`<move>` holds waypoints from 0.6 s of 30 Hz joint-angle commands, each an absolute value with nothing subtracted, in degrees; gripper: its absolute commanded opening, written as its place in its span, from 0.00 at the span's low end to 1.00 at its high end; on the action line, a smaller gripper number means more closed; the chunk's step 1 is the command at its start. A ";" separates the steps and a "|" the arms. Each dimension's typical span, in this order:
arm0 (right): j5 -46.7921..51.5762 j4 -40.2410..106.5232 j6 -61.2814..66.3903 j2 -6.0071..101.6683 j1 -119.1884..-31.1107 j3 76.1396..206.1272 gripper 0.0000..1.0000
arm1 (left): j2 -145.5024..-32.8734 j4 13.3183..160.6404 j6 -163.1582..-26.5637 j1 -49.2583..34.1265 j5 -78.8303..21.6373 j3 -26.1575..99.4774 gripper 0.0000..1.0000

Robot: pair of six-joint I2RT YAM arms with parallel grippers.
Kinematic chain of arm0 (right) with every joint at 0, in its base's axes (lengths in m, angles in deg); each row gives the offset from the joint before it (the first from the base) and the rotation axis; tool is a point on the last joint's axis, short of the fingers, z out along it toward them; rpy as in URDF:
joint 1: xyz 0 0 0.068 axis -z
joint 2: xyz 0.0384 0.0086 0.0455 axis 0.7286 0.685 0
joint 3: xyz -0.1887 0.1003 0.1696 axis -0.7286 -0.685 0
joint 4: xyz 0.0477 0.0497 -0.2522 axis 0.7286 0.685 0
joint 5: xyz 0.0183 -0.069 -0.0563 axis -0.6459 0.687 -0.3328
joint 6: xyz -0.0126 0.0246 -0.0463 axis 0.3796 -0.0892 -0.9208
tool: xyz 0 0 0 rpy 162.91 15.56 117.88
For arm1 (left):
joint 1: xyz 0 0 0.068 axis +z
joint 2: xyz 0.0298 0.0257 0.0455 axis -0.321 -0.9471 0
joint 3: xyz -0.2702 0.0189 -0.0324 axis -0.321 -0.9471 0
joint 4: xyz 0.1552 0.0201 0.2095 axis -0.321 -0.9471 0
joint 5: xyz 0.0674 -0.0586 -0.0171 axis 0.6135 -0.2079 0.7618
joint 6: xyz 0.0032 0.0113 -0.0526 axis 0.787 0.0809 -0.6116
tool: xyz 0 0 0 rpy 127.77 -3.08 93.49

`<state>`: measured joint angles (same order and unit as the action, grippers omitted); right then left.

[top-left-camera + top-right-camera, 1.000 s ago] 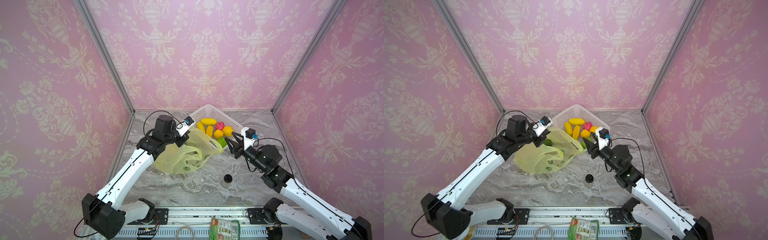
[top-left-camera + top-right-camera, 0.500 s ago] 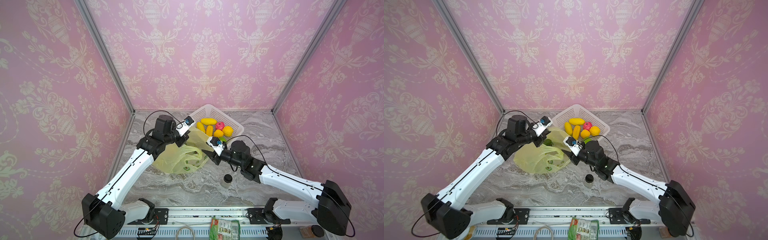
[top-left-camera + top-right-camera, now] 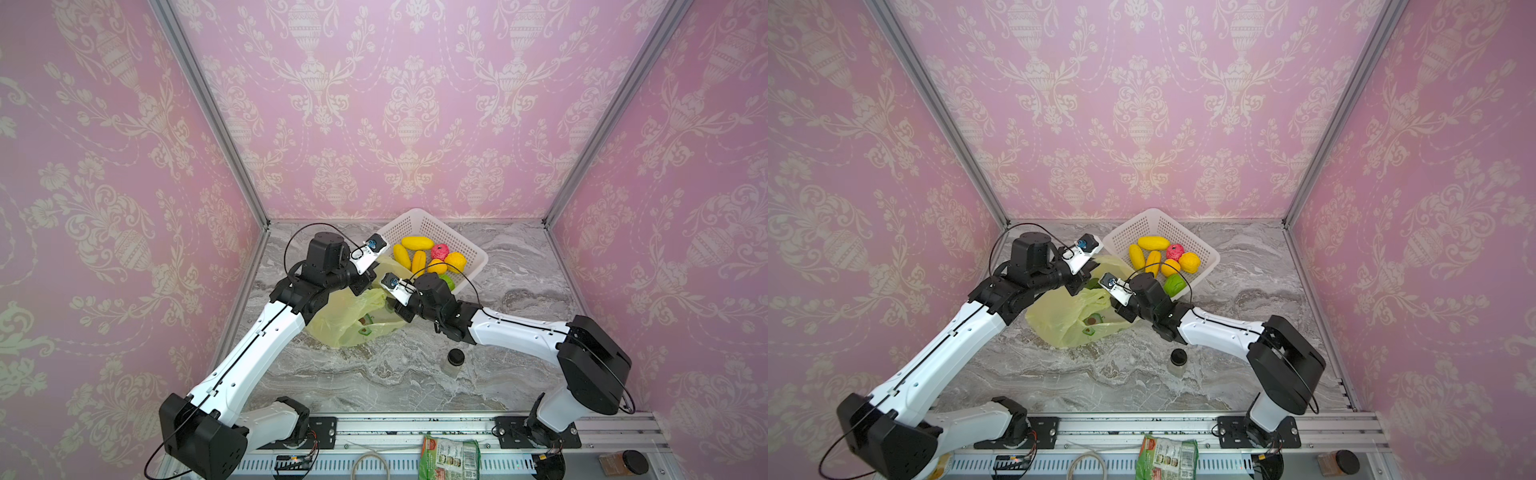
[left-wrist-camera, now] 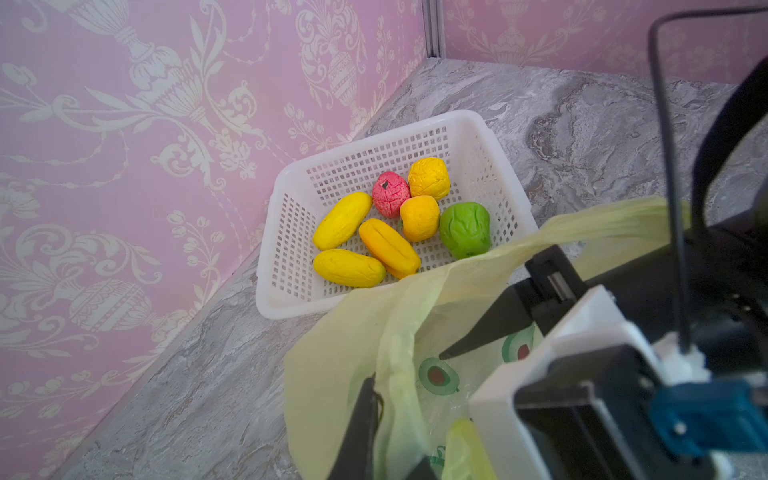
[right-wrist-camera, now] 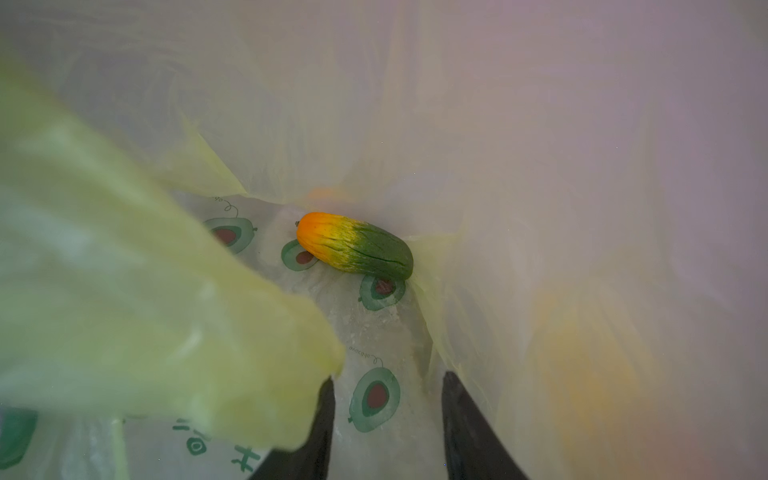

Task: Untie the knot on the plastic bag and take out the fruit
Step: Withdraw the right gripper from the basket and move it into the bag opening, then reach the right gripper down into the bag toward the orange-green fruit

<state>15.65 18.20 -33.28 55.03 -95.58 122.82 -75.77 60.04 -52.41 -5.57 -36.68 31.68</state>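
- The plastic bag (image 3: 349, 322) lies slumped and open-mouthed toward the left rear of the counter (image 3: 519, 291), its mouth turned to the white basket (image 3: 471, 249) just behind it.
- A green-orange fruit (image 5: 355, 246) lies on its side on the bag's printed floor, as the right wrist view shows.
- The right gripper (image 5: 388, 378) reaches into the bag's mouth, jaws spread and empty, tips short of that fruit. The right arm stretches low across the counter from the front right, forearm nearly level.
- The left gripper (image 4: 374, 392) is pressed together on the bag's upper rim, holding the film up. The left arm rises from the front left corner, wrist bent over the bag.
- Seven fruit pieces (image 4: 388, 247) lie in the basket by the counter's rear edge.
- A small black-lidded jar (image 3: 455, 361) stands upright near the right forearm, apart from the bag.
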 commanded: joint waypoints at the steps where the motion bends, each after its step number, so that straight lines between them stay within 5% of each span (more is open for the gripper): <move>1: 19.12 20.28 -36.06 59.13 -96.71 126.62 0.43 | -74.77 60.79 -52.59 -5.87 -37.52 31.59 0.08; 9: 17.78 20.03 -37.34 64.75 -98.84 130.19 0.46 | -73.06 61.47 -52.36 -5.86 -38.12 30.86 0.08; 18: 16.39 13.03 -33.28 69.51 -98.62 131.28 0.83 | -72.32 62.15 -52.16 -5.89 -41.91 30.50 0.08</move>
